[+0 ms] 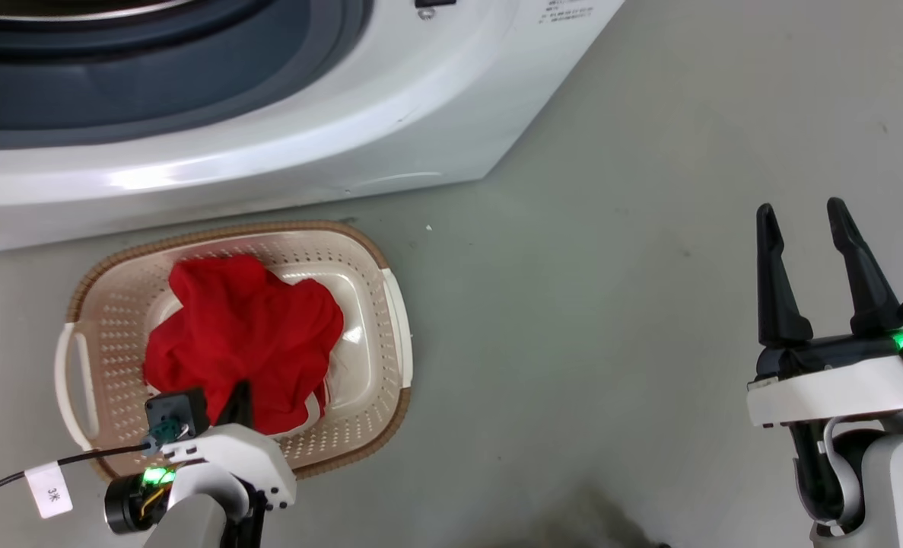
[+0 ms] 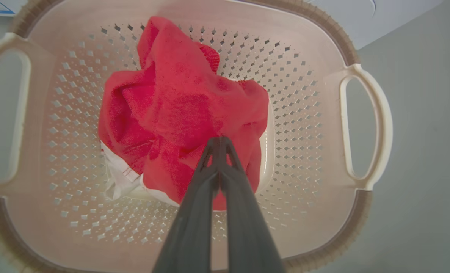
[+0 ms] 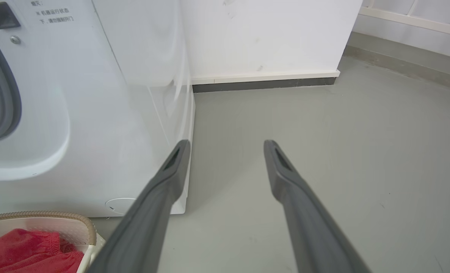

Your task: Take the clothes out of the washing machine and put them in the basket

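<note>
The clothes [image 1: 246,342], a bright red bundle with white parts at its near edge, lie bunched inside the cream basket [image 1: 392,304] on the floor before the white washing machine [image 1: 360,129]. My left gripper [image 1: 238,397] reaches down into the basket. In the left wrist view its fingers meet at the tips [image 2: 219,141], pinched shut on a fold of the clothes [image 2: 179,106], inside the basket [image 2: 365,125]. My right gripper [image 1: 801,217] stands open and empty over bare floor at the right, its fingers spread [image 3: 226,146].
The machine's grey-rimmed porthole [image 1: 154,91] sits just above the basket. In the right wrist view the machine's front corner [image 3: 179,125] meets a white wall [image 3: 266,38] with a dark skirting. Grey floor [image 1: 611,304] stretches to the right of the basket.
</note>
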Available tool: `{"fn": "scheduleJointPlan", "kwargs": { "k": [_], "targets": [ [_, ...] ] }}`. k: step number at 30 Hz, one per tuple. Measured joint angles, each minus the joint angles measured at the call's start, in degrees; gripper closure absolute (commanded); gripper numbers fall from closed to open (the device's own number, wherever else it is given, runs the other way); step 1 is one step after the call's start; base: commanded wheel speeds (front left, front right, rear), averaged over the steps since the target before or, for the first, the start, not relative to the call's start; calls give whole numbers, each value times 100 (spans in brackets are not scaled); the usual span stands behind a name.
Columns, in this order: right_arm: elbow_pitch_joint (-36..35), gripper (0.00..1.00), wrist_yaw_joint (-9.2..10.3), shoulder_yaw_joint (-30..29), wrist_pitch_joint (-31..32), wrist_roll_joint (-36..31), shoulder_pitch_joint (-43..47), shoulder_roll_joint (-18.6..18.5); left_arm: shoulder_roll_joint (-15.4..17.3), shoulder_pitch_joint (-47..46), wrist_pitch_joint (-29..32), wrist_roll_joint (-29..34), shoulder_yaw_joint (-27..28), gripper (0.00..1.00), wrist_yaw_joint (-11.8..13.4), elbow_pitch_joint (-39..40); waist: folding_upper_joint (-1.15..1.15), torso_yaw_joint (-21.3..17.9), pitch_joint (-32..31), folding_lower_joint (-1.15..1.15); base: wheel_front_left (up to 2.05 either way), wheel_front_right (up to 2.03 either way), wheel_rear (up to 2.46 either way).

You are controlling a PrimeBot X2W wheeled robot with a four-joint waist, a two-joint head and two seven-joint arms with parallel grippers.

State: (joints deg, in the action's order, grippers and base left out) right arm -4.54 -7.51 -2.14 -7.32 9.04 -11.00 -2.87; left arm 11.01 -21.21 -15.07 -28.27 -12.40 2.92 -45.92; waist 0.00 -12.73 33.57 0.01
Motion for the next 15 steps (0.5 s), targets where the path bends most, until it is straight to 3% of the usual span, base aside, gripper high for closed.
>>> {"fn": "scheduleJointPlan", "kwargs": {
  "k": [11, 12, 13, 14, 15],
  "targets": [
    [203, 0, 0, 37, -155, 42, -184, -1, -167, -407, 0, -43, 253, 100, -315, -1369, 0, -139, 416, 0, 0, 0, 0],
    [231, 0, 0, 45, -156, 42, -191, -1, -191, -431, 0, -24, 255, 71, -330, -1447, 0, -133, 391, 0, 0, 0, 0],
    [254, 0, 0, 55, -166, 41, -194, 0, -218, -458, 0, -16, 264, 26, -344, -1514, 0, -125, 359, 0, 0, 0, 0],
    [275, 0, 0, 57, -170, 40, -200, 0, -243, -485, 0, -13, 278, 0, -371, -1559, 0, -115, 317, 0, 0, 0, 0],
    [294, 0, 0, 54, -174, 40, -203, 0, -259, -506, 0, -5, 281, 0, -390, -1584, 0, -104, 268, 0, 0, 0, 0]
  ]
}}
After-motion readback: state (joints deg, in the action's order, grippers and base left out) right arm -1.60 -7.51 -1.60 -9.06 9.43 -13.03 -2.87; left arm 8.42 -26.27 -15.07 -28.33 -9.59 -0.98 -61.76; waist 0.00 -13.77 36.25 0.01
